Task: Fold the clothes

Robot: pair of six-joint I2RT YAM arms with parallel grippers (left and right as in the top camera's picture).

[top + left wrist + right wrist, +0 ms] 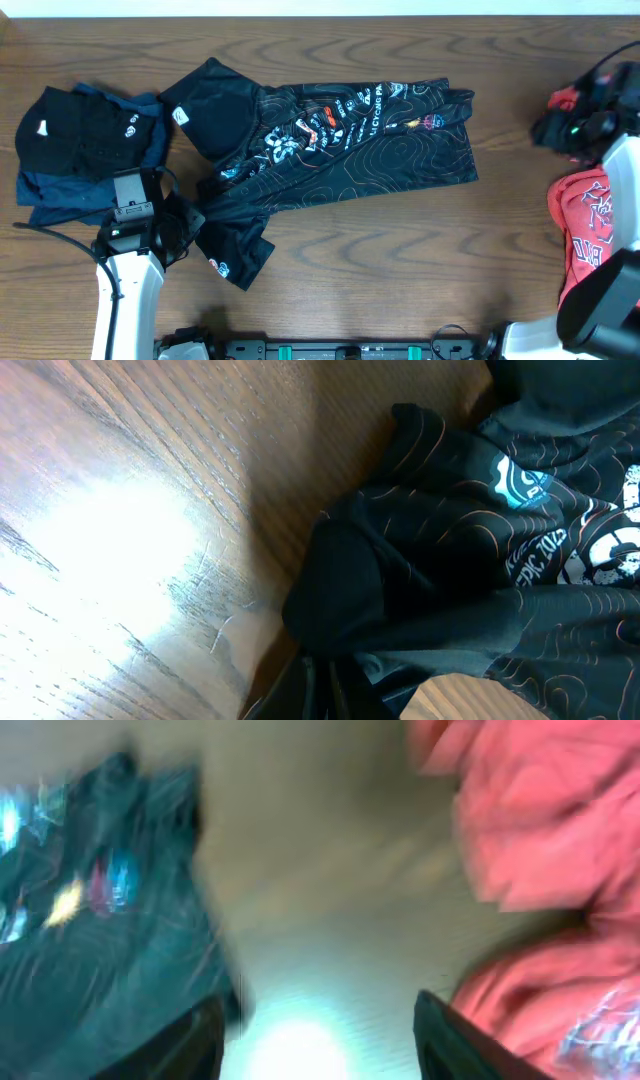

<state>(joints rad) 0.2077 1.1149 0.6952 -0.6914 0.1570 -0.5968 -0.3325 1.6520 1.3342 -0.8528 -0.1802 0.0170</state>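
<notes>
The black jersey (340, 135) with orange contour lines lies spread across the middle of the table, one sleeve trailing toward the front (235, 255). My left gripper (188, 224) is at the jersey's left edge. In the left wrist view its fingers (325, 695) are pressed together on a bunched fold of the jersey (480, 550). The red T-shirt (590, 215) lies crumpled at the right edge. My right gripper (548, 128) hovers between the jersey and the red shirt. In the blurred right wrist view it is open and empty (320, 1040), with the jersey (90, 920) left and the red shirt (540, 830) right.
A pile of dark folded clothes (85, 150), black on top of navy, sits at the far left next to the jersey. The brown wooden table (400, 260) shows bare wood in front of the jersey.
</notes>
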